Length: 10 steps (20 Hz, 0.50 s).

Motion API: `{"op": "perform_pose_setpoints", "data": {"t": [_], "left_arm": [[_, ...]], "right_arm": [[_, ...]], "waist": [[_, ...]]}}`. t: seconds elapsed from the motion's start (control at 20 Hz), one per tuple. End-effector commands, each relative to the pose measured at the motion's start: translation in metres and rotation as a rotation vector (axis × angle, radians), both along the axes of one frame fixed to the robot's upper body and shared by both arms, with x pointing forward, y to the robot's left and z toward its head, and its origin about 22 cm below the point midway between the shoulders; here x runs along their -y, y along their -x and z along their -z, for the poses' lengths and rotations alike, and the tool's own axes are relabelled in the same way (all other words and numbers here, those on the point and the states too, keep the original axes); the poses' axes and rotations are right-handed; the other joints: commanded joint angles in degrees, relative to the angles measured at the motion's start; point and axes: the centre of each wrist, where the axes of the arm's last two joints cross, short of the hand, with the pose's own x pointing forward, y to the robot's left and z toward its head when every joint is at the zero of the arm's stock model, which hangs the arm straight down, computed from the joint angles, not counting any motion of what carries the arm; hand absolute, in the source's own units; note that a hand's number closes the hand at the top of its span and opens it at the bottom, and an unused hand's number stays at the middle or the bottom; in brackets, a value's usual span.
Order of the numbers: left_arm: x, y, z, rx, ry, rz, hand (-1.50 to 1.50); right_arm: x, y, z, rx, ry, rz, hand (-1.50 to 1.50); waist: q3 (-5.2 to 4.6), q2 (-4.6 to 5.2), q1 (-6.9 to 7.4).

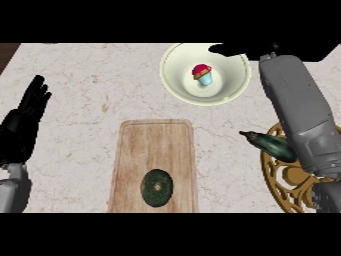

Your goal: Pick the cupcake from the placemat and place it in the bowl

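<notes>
A cupcake [202, 75] with a blue wrapper and red-pink top stands upright inside the cream bowl [236, 90] at the counter's far middle. My right forearm reaches up the right side, and my right hand [239, 49] shows as a dark shape over the bowl's far right rim, partly cut off by the view's edge. It is apart from the cupcake. The round golden openwork placemat [276, 175] lies at the lower right, partly under my right forearm. My left hand [21, 117] rests open at the left edge, fingers up, holding nothing.
A dark green long vegetable [272, 145] lies on the placemat's upper left edge, against my right forearm. A wooden cutting board [154, 145] lies in the near middle with a dark green round item [157, 187] on it. Dark wood borders the marble counter at the far corners.
</notes>
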Motion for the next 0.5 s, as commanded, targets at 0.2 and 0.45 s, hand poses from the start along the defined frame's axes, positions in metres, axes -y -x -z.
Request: {"op": "perform_pose_setpoints", "data": {"t": [0.2,0.45], "left_arm": [[0.002,0.000,-0.005,-0.003,0.000,-0.022,0.00],[-0.006,0.006,0.015,-0.021,0.021,-0.040,0.00]], "right_arm": [[0.113,0.014,0.001,0.001,-0.167,0.008,-1.50],[0.165,0.043,0.026,-0.012,-0.197,-0.034,-1.50]], "waist": [[-0.11,-0.49,-1.07],[-0.17,-0.91,-2.23]]}}
